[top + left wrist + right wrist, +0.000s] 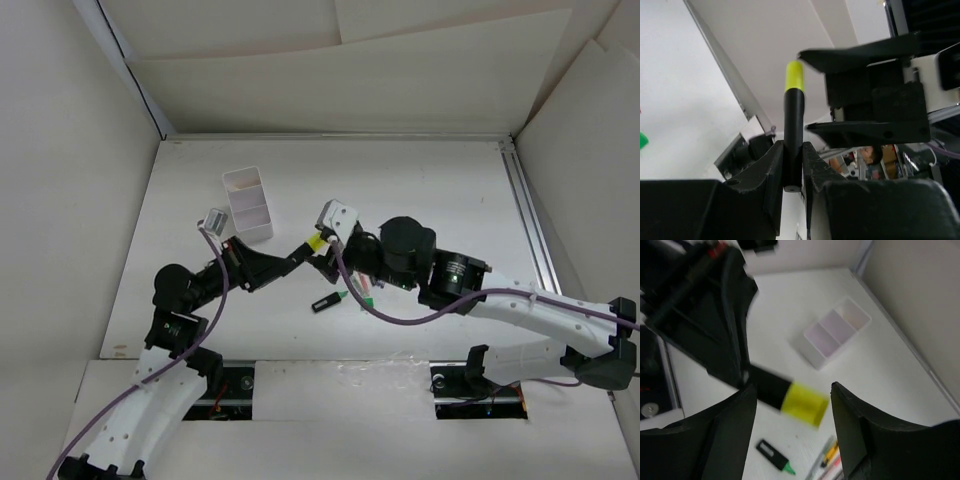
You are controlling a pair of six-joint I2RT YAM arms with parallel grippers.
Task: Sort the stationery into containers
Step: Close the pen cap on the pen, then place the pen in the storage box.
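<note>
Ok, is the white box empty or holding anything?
Empty: all compartments of the white box show bare floors in the right wrist view.

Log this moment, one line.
left jaws: shut on yellow-capped highlighter | right jaws: open, flanking its cap | box: empty | green-tipped highlighter: on table

from where i stand i count two robot arms, a left arm (pixel 185 290) and a right arm (pixel 520 305). there is one white box (pixel 255 230); how many compartments it has i can't settle from here. two stubby black highlighters: one yellow-capped highlighter (pixel 316 243), one green-tipped highlighter (pixel 326 302). a small bunch of thin pens (pixel 829 455) shows yellow, red and grey, but they overlap and i can't get a number.
</note>
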